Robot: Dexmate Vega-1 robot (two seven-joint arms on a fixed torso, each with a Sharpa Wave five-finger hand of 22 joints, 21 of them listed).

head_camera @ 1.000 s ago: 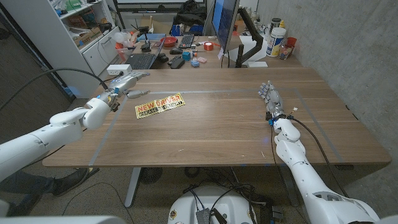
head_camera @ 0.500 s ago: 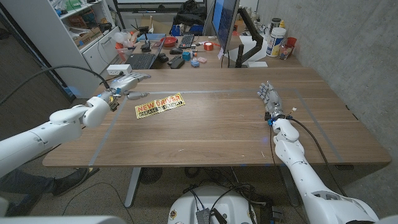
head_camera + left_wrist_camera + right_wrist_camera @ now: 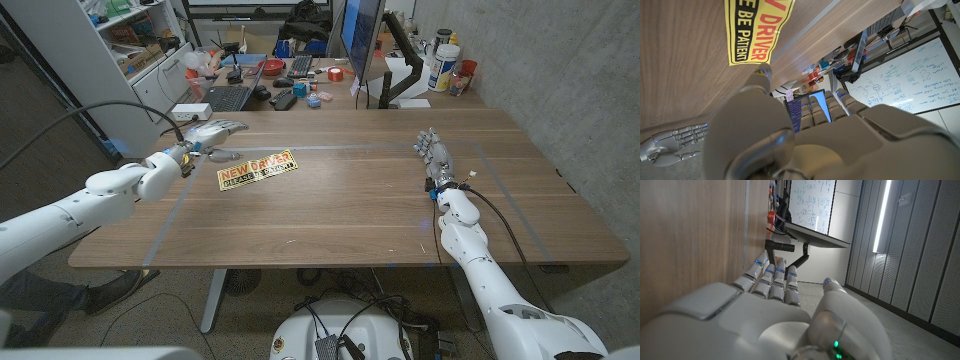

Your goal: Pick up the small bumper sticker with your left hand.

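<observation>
The long brown wooden table [image 3: 340,200] spreads out under me, with a dark laptop [image 3: 230,96] and desk clutter beyond its far edge. My left arm is sweeping in from the near-left corner, and over the last second it has lowered my left hand [image 3: 208,134] slightly, beside the sticker's left end. That hand now sits just behind and to the left of the yellow rectangular bumper sticker with red and black lettering [image 3: 257,169]. My fingers [image 3: 232,127] are spread and released, holding nothing. In the left wrist view the sticker [image 3: 756,31] lies just ahead of one fingertip, near but, as far as I can tell, not touching.

The sticker itself hasn't budged: flat on the table, left of centre, slightly angled. So I read this as lining up, with the grasp not yet begun; I'd need to come down onto an edge to lift something so thin.

My right hand [image 3: 436,158] stays parked on the right side, well apart, fingers straight and together, nothing held.
</observation>
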